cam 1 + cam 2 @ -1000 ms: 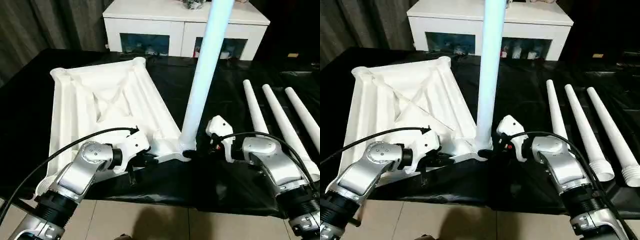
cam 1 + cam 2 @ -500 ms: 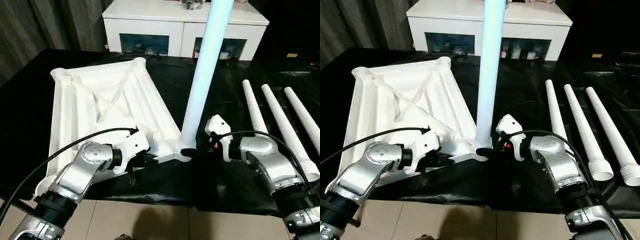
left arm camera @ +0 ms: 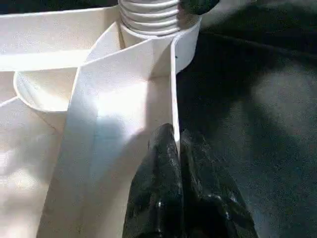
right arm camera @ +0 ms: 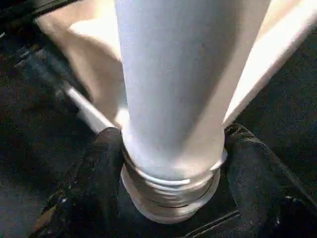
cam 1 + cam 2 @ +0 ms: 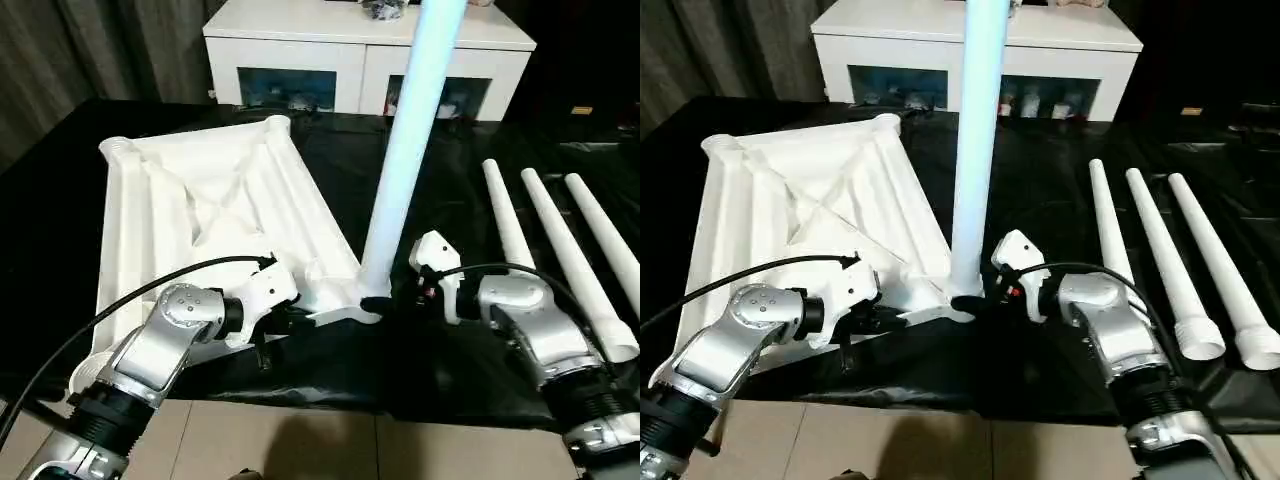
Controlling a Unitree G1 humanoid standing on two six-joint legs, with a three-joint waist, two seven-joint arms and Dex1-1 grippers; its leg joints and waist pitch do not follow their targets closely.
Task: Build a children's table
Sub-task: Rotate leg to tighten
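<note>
Right gripper [image 4: 171, 163] grasps upright leg [image 5: 405, 160] at its threaded base, at tabletop's [image 5: 200, 210] 5 o'clock corner socket. Left gripper [image 3: 176, 158] pinches tabletop's rim.

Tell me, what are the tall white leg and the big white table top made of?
The leg looks like smooth white plastic with a soft sheen and moulded screw ridges at its base. The table top looks like matt white plastic too, judging by its thin moulded ribs.
</note>
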